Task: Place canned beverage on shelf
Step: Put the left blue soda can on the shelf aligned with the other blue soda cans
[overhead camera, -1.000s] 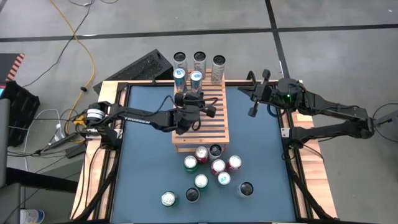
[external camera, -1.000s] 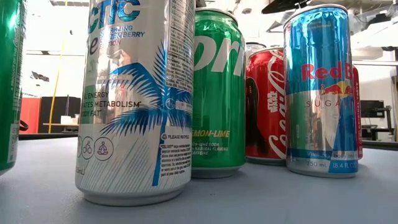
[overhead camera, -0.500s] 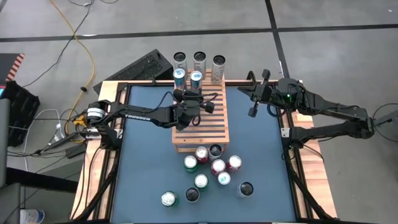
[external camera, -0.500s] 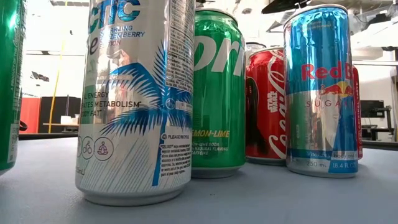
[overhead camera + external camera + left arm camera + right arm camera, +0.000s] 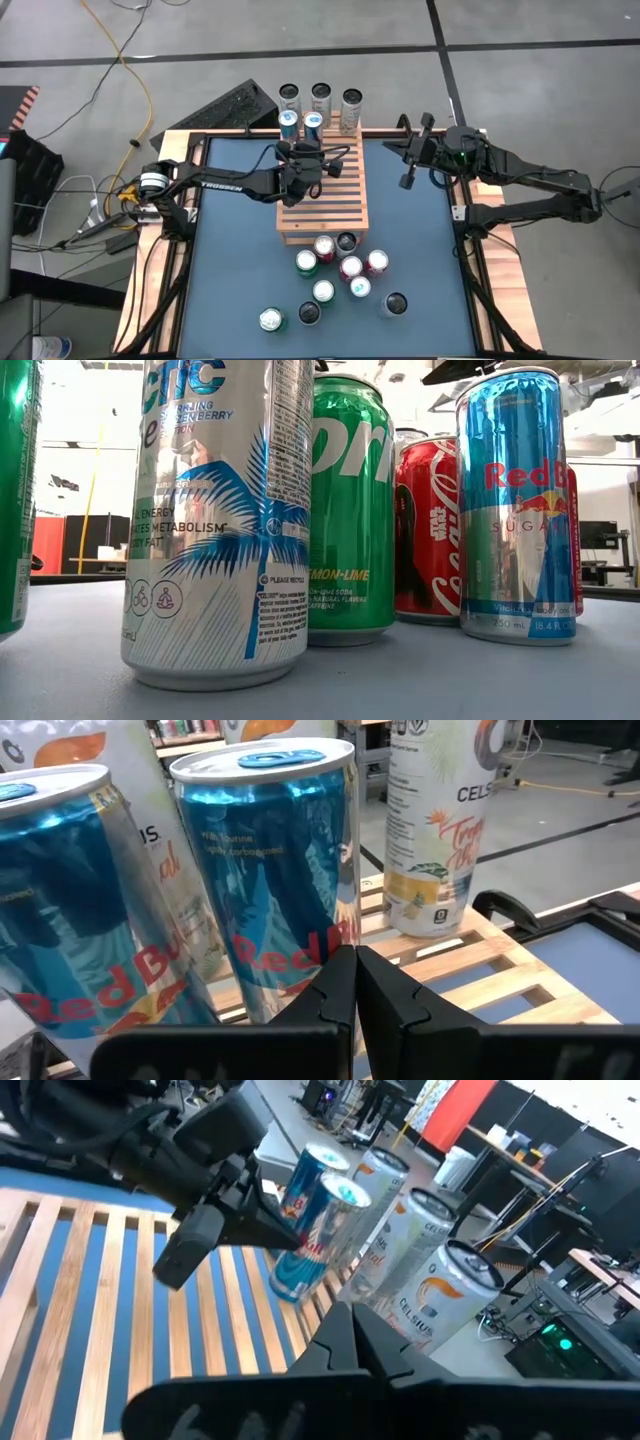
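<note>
The shelf (image 5: 325, 200) is a slatted wooden rack on the blue table top. At its far end stand two blue Red Bull cans (image 5: 288, 122) (image 5: 313, 122), and behind them three pale Celsius cans (image 5: 321, 96). My left gripper (image 5: 309, 143) is shut and level over the shelf, its tips at the right-hand blue can (image 5: 265, 870). My right gripper (image 5: 392, 147) hangs shut above the table's far right, holding nothing. Several loose cans (image 5: 345, 265) stand on the table near the shelf's near end. My left gripper meets the lower side wall (image 5: 300, 965) of the right-hand blue can with its shut fingertips (image 5: 280, 1230). It comes level from the table's near side. The can stands upright on the shelf's slats, close beside the other blue can.
The low view is filled by loose cans: a silver Celsius (image 5: 215, 520), a green Sprite (image 5: 350, 510), a red Coca-Cola (image 5: 428, 530) and a blue Red Bull (image 5: 515, 505). A black wedge-shaped box lies beyond the far edge. Most of the shelf's slats (image 5: 335, 215) are bare.
My left gripper has gone along the shelf toward the table's far edge, up to the blue cans, staying shut. The right-hand blue can has slid a little toward the far edge, still upright.
</note>
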Robot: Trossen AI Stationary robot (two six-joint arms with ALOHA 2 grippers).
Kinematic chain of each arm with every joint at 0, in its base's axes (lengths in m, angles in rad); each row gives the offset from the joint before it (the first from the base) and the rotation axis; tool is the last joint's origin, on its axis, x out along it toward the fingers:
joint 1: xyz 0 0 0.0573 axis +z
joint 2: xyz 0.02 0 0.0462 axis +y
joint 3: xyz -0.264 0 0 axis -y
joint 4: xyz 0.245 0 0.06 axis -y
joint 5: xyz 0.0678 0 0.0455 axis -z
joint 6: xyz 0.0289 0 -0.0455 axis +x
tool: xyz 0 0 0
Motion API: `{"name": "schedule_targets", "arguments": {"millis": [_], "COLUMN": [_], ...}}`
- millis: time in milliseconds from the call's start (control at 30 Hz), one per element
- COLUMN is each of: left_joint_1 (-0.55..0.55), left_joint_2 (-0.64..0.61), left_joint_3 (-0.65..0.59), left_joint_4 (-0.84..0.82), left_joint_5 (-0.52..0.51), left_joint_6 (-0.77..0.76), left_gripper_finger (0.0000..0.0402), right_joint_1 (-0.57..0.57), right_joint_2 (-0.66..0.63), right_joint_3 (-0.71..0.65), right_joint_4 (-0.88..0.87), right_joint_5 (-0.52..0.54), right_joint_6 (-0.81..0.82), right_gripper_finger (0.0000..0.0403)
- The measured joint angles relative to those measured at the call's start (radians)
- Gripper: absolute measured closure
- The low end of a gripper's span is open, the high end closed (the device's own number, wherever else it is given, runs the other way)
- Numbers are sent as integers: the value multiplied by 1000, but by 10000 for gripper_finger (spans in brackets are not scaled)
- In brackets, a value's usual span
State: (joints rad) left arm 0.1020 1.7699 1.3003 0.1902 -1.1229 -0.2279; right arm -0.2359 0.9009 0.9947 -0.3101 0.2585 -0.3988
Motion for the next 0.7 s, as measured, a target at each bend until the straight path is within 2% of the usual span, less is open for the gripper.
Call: {"name": "schedule_targets", "arguments": {"millis": [133,333,533,700], "left_joint_1": [0,-4,-2,9], "left_joint_2": [0,0,1,68], "left_joint_3": [0,0,0,-1], "left_joint_4": [0,2,7,199], "left_joint_5": [2,88,60,75], "left_joint_6": [-4,-78,-93,-22], "left_gripper_finger": [402,401,401,402], "right_joint_1": [0,0,0,1], "right_joint_2": [0,0,0,0], "right_joint_3": [0,0,0,0], "right_joint_4": [-15,-15,-15,-15], "right_joint_5": [0,0,0,0], "right_joint_6": [7,14,16,16], "right_gripper_finger": [403,403,403,403]}}
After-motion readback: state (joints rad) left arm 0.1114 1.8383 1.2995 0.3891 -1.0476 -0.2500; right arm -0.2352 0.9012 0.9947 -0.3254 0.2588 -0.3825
